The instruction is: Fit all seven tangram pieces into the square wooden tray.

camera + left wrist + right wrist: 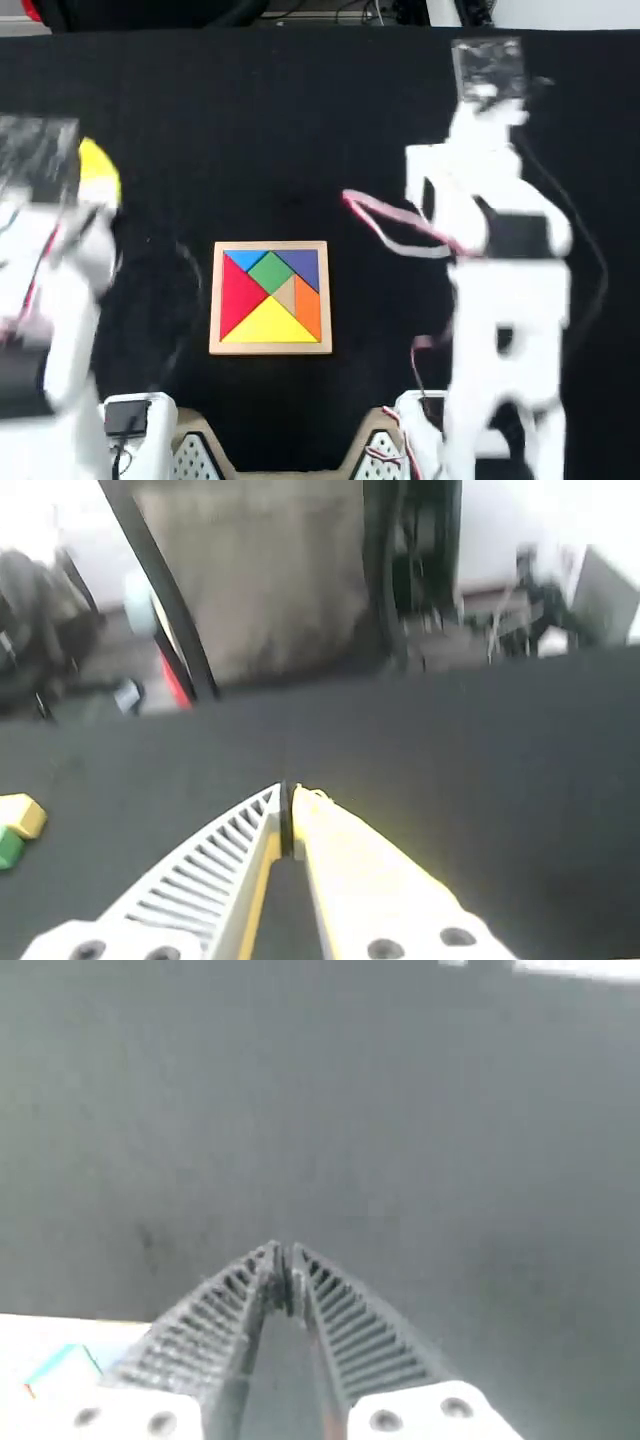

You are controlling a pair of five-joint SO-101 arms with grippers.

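left hand (290, 800) fingers together, empty, right hand (284, 1260) fingers together, empty, above black table (500, 780)

left gripper (288, 808) closed tip to tip, right gripper (283, 1268) closed tip to tip

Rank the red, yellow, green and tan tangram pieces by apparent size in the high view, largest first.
1. Red piece and yellow piece: both big triangles look about equal, so tied.
2. Green piece.
3. Tan piece, smallest.
All lie flat in the wooden tray, so nearness plays no part.
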